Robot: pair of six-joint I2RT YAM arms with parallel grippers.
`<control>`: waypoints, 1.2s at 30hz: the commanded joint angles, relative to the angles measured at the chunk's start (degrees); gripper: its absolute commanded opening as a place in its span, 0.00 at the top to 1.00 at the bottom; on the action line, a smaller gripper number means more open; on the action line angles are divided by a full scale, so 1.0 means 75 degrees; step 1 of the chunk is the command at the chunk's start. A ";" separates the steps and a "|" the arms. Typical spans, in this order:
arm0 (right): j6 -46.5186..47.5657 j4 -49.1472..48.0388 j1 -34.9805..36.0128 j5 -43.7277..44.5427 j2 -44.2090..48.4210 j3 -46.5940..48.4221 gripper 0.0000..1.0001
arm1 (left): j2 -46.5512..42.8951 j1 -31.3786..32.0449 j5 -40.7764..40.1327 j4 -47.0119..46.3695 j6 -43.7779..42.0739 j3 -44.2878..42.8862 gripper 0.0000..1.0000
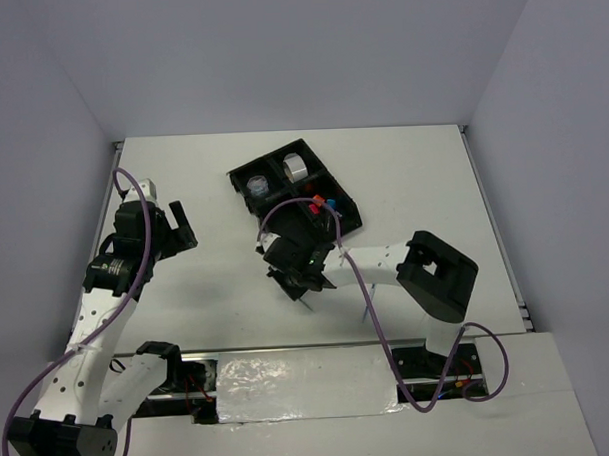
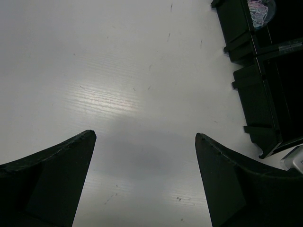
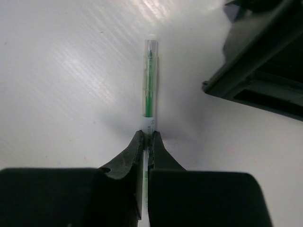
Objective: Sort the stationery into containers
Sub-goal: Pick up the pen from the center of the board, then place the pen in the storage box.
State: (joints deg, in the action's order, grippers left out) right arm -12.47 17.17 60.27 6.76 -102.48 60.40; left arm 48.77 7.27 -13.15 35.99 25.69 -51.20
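Observation:
My right gripper [image 3: 148,135] is shut on a thin green pen [image 3: 150,80] with a clear cap. The pen sticks out ahead of the fingertips, close over the white table. In the top view this gripper [image 1: 291,273] is just in front of the black four-compartment tray [image 1: 245,175], and the arm mostly hides the pen. The tray holds a pale tape roll [image 1: 295,169], a clear tub of paper clips and capped markers [image 1: 329,202]. My left gripper [image 1: 180,227] is open and empty, left of the tray. Its view shows it [image 2: 145,134] over bare table.
The tray's near corner [image 3: 255,71] lies to the right of the held pen. In the left wrist view the tray's wall [image 2: 255,94] is at the right edge, with the tub of paper clips inside. Walls close the table at the back and sides.

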 commanded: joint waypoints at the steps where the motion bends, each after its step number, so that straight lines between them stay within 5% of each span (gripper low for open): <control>1: -0.0154 -0.0320 0.0261 -0.0818 0.0126 -0.0097 1.00 | -0.0023 -0.0043 0.0112 -0.0146 -0.0074 -0.0111 0.01; 5: -0.0165 -0.0566 0.0237 -0.1499 0.1064 -0.0144 1.00 | -0.0046 -0.0055 0.0089 -0.0146 -0.0074 -0.0099 0.00; 10: -0.1405 -0.0239 -0.0499 0.0578 0.2015 0.0510 1.00 | -0.0023 -0.0113 0.0136 -0.0158 -0.0062 -0.0111 0.01; 15: -0.3666 0.0641 -0.1950 0.1910 0.1184 0.1601 1.00 | -0.0046 -0.0195 0.0159 -0.0169 -0.0062 -0.0099 0.01; 22: -0.4992 0.0535 -0.2528 0.2449 0.0118 0.2469 1.00 | -0.0011 -0.0219 0.0182 -0.0181 -0.0074 -0.0099 0.01; 36: -0.4677 0.0136 -0.2189 0.2052 -0.0562 0.2856 1.00 | -0.0081 -0.0371 0.0464 -0.0263 -0.0156 -0.0076 0.01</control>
State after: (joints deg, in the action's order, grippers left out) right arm -48.14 19.68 42.15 21.78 -105.78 78.89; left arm 48.97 4.95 -10.59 35.90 25.58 -51.20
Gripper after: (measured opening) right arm 0.039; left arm 0.994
